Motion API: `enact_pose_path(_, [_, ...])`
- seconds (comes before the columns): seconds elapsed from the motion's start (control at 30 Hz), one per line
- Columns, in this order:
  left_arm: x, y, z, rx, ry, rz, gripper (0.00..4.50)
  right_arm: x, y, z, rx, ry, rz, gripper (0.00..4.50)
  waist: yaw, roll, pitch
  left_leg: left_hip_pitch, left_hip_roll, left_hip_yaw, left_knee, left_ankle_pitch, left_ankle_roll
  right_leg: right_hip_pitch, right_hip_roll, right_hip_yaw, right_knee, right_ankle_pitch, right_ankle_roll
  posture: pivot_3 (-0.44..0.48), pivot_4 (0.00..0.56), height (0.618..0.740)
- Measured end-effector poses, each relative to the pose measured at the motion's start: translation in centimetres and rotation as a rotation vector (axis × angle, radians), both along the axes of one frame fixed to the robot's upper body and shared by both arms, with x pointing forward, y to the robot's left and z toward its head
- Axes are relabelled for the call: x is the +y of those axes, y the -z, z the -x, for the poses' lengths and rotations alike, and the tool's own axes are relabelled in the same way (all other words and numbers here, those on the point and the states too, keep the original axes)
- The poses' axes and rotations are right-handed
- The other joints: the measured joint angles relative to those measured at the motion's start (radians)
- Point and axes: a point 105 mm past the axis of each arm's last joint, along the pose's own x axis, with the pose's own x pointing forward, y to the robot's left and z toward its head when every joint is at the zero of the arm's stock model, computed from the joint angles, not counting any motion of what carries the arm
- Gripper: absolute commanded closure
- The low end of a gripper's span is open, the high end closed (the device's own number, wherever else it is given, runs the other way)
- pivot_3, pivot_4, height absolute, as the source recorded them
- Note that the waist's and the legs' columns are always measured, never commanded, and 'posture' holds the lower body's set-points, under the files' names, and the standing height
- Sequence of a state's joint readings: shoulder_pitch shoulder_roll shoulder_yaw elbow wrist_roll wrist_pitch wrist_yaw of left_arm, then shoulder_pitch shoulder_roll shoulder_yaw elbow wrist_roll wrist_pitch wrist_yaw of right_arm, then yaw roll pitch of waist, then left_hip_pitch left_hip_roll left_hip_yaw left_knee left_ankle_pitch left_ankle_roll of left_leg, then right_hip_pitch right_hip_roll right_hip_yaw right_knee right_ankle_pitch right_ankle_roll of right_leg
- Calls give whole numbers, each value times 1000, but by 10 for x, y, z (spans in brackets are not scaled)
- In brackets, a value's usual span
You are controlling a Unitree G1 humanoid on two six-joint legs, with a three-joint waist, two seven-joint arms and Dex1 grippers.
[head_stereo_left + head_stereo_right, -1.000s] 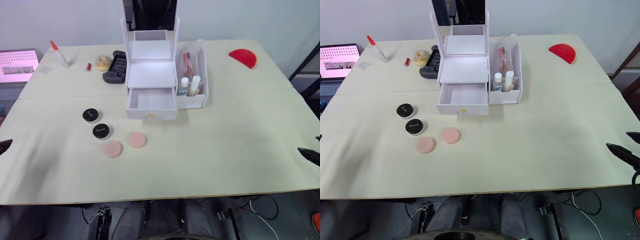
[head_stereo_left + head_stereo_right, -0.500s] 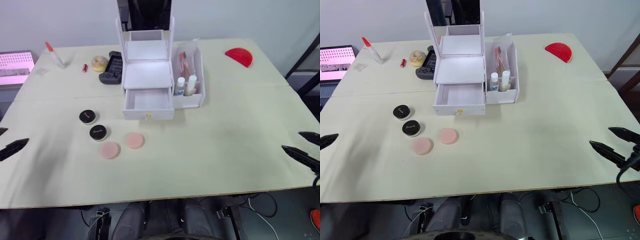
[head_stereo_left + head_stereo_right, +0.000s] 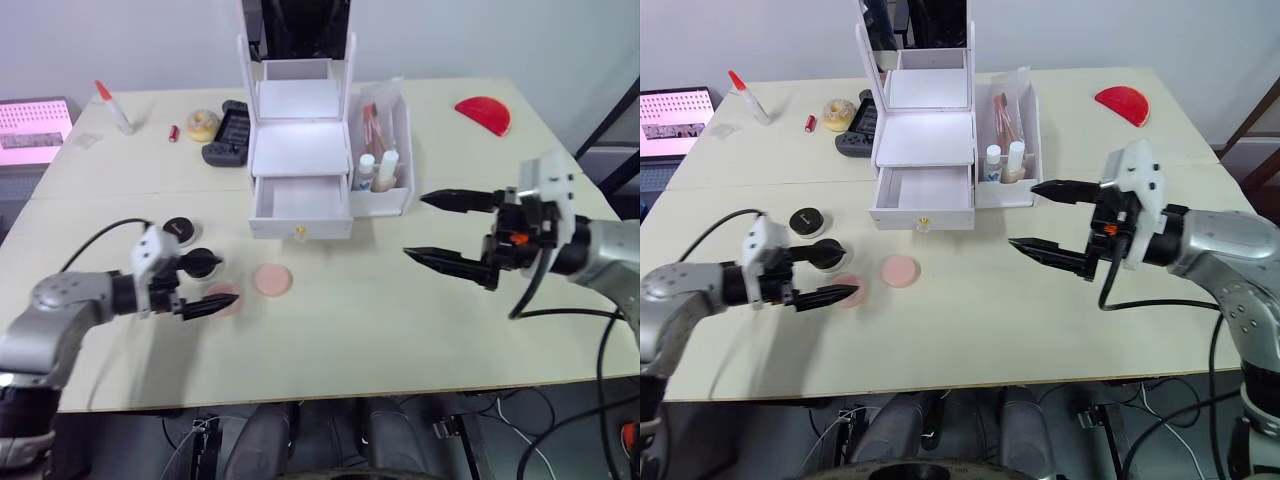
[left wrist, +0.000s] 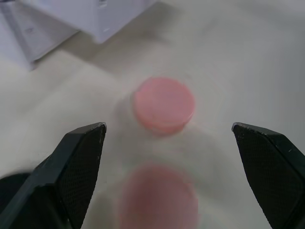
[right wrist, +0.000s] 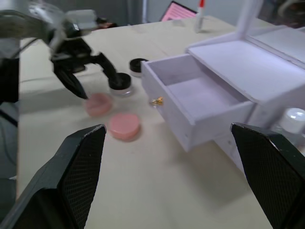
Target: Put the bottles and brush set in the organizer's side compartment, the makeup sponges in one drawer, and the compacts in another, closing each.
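Note:
The white organizer [image 3: 298,150] stands at the table's back middle with its lower drawer [image 3: 300,200] pulled open and empty. Two bottles [image 3: 376,171] and the brush set [image 3: 374,122] stand in its side bin. Two black compacts [image 3: 178,229] and two pink makeup sponges [image 3: 270,280] lie left of the drawer. My left gripper [image 3: 222,281] is open low over the table, its fingers either side of the nearer sponge [image 4: 158,200], one finger over the nearer compact [image 5: 119,82]. My right gripper [image 3: 415,226] hangs open above the table, right of the drawer front.
A glue bottle [image 3: 112,105], a yellow roll [image 3: 204,124], a small red item [image 3: 173,133] and a grey game controller [image 3: 228,136] lie at the back left. A red half-round object [image 3: 484,113] sits at the back right. A pink-lit screen [image 3: 35,130] is off the table's left.
Both arms have swung in from the table's sides. The left gripper now sits at the sponges and compacts, the right in front of the organizer's side bin. The objects have not moved.

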State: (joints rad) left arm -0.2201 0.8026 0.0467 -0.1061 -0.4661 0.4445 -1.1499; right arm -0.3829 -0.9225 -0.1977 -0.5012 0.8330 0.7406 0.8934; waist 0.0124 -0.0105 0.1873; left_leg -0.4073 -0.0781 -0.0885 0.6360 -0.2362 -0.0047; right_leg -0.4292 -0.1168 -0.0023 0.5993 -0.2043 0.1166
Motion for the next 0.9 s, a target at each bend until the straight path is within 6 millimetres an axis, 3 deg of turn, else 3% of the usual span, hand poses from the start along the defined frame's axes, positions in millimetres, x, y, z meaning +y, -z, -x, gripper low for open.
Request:
enact_pose_path(0.17, [-35,9,-15,4,81,18,42,13,-16,-11,-48,-25,30,0,-4,0,0,0,2,1,2,0,0,0,3,0,0,2,1,0,150,738])
enact_pose_path(0.4, [-36,28,-26,25,65,-25,42,19,-19,-19,-47,-19,10,0,-1,0,0,-1,2,1,3,0,0,-1,3,1,1,3,2,0,150,738])
enact_pose_path(0.77, [-34,35,-30,-11,78,-84,42,20,-23,-20,-61,2,10,0,0,0,0,-1,2,0,5,0,1,0,3,1,1,3,2,0,150,738])
enact_pose_path(0.87, [-35,35,-30,-11,75,-78,788,20,-23,-20,-62,3,10,0,0,0,0,-1,2,0,5,0,1,0,3,1,2,3,2,0,150,738])
enact_pose_path(0.9, [-35,35,-30,-11,75,-76,1252,20,-23,-20,-63,3,11,0,0,0,0,-1,2,0,6,0,1,0,3,1,2,3,2,0,150,738])
